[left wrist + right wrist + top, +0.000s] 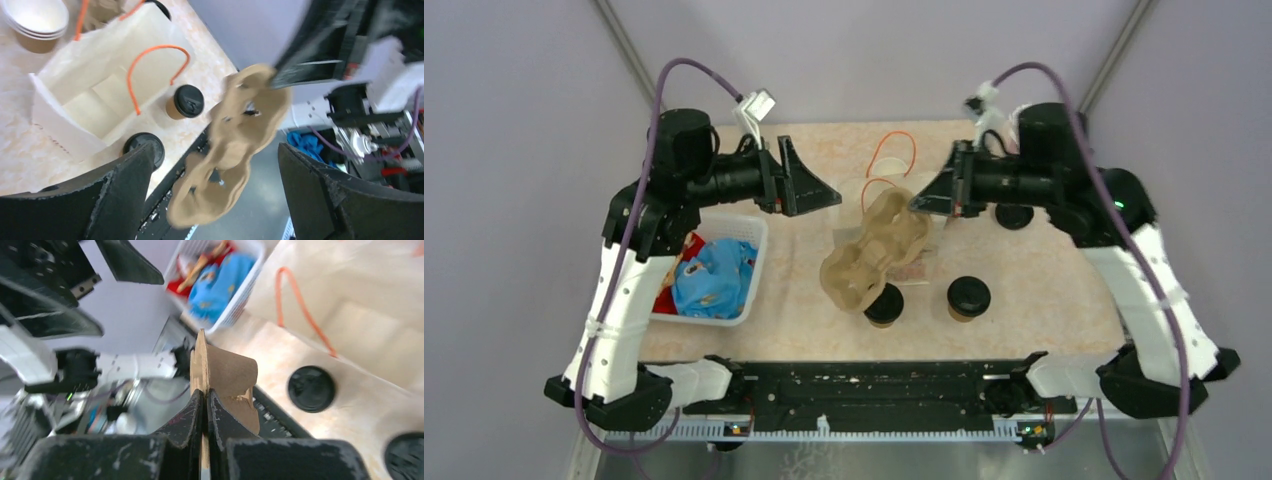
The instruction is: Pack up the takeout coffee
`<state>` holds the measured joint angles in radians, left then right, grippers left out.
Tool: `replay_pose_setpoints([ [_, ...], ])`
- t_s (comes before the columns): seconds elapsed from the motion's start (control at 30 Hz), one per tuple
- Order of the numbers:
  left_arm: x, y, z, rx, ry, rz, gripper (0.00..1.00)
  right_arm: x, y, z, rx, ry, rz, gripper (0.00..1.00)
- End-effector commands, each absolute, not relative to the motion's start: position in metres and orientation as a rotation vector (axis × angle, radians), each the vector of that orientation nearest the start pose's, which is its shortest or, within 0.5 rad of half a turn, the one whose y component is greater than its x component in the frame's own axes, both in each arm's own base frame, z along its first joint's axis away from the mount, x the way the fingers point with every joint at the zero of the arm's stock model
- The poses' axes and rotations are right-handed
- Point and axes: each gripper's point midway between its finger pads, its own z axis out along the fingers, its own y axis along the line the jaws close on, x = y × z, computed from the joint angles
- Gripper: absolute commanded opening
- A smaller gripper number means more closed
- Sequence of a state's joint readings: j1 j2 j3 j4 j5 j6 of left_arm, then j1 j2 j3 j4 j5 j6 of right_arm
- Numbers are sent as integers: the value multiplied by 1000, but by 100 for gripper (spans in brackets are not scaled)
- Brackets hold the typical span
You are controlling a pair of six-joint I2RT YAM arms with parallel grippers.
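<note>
Two brown paper coffee cups with black lids stand near the table's front, one [884, 305] partly under the carrier and one [969, 298] to its right. They also show in the left wrist view [185, 102] [145, 147] and in the right wrist view [311, 388] [407, 452]. My right gripper [919, 204] [202, 396] is shut on the rim of the brown pulp cup carrier [876, 252] [230, 372] and holds it tilted in the air above the table. My left gripper [829, 195] [215, 150] is open and empty, left of the carrier [235, 145].
A white paper bag with orange handles [889, 165] [100, 90] [360, 310] stands open behind the carrier. A white basket of blue and red packets [752, 275] [220, 285] stands at the left. Stacked paper cups [37, 22] and a black round thing [1014, 215] sit further back.
</note>
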<state>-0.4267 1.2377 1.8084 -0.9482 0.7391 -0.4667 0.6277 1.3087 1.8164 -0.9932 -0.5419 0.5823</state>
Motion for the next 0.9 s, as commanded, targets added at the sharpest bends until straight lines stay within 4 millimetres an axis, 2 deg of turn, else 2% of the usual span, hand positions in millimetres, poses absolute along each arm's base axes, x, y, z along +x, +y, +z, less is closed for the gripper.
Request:
replay_pose_setpoints([
  [0.0, 235, -226, 457, 254, 1895, -1178, 99, 168, 170, 491, -86, 1888, 949, 0],
  [0.1, 252, -244, 453, 250, 1858, -1270, 99, 154, 121, 520, -5, 1738, 814, 0],
  [0.13, 259, -249, 450, 249, 1858, -1291, 99, 151, 108, 524, 20, 1714, 768, 0],
  [0.33, 302, -273, 437, 267, 1816, -1330, 99, 152, 35, 527, 316, 1628, 521, 0],
  [0.4, 309, -284, 428, 297, 1826, -1377, 99, 156, 21, 526, 416, 1598, 475, 0],
  [0.5, 315, -295, 412, 333, 1870, -1408, 98, 168, 21, 520, 487, 1611, 448, 0],
  [0.63, 316, -305, 397, 394, 1902, -1446, 94, 186, 39, 510, 512, 1660, 466, 0],
  [0.77, 296, -317, 387, 463, 1931, -1502, 79, 200, 65, 505, 494, 1702, 539, 0],
  [0.87, 277, -317, 383, 479, 1932, -1473, 69, 209, 77, 503, 487, 1719, 563, 0],
])
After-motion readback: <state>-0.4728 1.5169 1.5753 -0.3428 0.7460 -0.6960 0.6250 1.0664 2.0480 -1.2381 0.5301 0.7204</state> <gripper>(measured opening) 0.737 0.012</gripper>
